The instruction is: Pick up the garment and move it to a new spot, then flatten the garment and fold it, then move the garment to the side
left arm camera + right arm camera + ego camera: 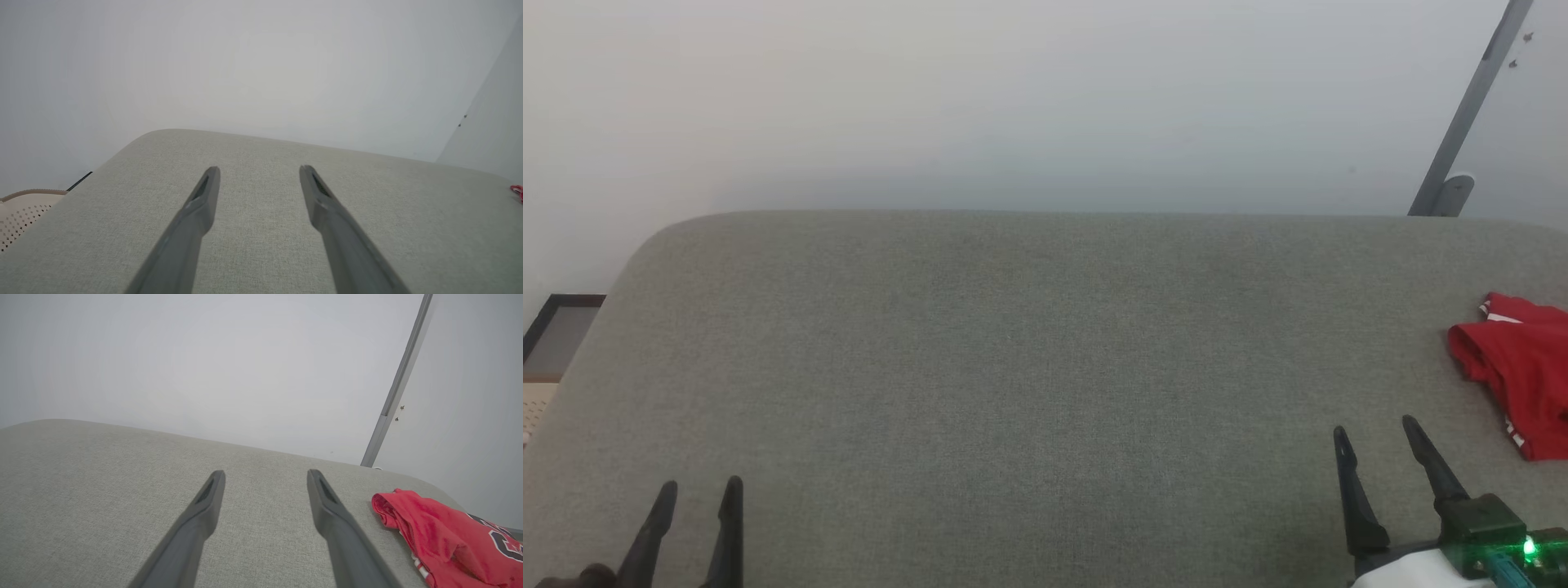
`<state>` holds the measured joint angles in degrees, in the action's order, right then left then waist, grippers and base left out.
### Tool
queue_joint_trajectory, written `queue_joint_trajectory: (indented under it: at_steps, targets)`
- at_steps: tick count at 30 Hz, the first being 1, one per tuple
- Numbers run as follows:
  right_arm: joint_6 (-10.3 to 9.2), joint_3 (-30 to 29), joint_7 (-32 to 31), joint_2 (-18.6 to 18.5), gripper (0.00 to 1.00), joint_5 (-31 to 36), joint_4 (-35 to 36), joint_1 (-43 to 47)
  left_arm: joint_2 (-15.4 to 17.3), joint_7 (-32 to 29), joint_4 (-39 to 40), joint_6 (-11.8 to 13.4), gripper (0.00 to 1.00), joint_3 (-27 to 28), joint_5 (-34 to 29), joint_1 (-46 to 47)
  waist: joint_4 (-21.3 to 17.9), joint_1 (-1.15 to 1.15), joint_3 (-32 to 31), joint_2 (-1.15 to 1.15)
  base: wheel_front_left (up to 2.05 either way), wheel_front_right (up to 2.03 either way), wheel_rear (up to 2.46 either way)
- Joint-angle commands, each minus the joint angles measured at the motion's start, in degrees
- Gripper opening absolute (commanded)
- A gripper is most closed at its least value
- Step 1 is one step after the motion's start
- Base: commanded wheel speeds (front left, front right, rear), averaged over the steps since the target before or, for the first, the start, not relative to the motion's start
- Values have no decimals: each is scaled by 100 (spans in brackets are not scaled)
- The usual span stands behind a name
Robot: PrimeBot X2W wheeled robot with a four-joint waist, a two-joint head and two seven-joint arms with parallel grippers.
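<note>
**A:** Where is the red jersey T-shirt with white stripe trim and a black, white-edged number (441, 539)?

**B:** It lies loosely folded in a bundle on the grey fabric-covered worktop (1013, 367), at the worktop's right side, roughly midway between its near and far edges. The head view cuts part of it off, so how far it spreads cannot be told. Only a piece of the number shows among the folds.

**A:** And the robot's left gripper (703, 483)?

**B:** It sits over the worktop's near left part, with its two long dark fingers pointing toward the far edge. The jaws stand wide apart and hold nothing.

**A:** The right gripper (1372, 426)?

**B:** It is over the worktop's near right part, and its jaws are just as wide and empty. The T-shirt lies near it, a little further toward the worktop's right edge and far side, and apart from both fingers.

**A:** What stands around the worktop?

**B:** A plain pale wall (1013, 98) rises behind its far edge. A slim grey metal bar (1470, 106) slants up that wall from the worktop's far right corner. Off the worktop's left edge there is a beige perforated basket (20, 208), and beyond it a dark-framed panel (564, 327).
</note>
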<state>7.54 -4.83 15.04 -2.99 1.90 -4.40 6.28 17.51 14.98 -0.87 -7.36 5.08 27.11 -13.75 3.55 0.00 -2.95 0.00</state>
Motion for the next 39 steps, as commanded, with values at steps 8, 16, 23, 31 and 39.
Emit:
queue_joint_trajectory:
  at_steps: [8, 16, 23, 31, 39]
  targets:
    - [1, -36, -35, 6, 0, -39, -218, 75, -191, -20, -191, 2, 0, 25, 0, -16, 1, 0, -5, 0, 0, 0, 0]
    - [0, -76, -323, 6, 0, -1198, -332, -118, -338, -274, -334, 1, 0, 31, 819, 241, -25, 0, 18, 0, 0, 0, 0]
    - [0, -66, -487, 6, 0, -2020, -370, -218, -440, -454, -437, -1, 0, 37, 1390, 424, -45, 0, 36, 0, 0, 0, 0]
    - [-1, -73, -675, 6, 0, -2879, -428, -337, -554, -647, -534, -3, 0, 46, 1988, 611, -68, 0, 56, 0, 0, 0, 0]
    - [-2, -84, -854, 6, 0, -3662, -491, -451, -653, -823, -624, -5, 0, 55, 2544, 784, -91, 0, 77, 0, 0, 0, 0]
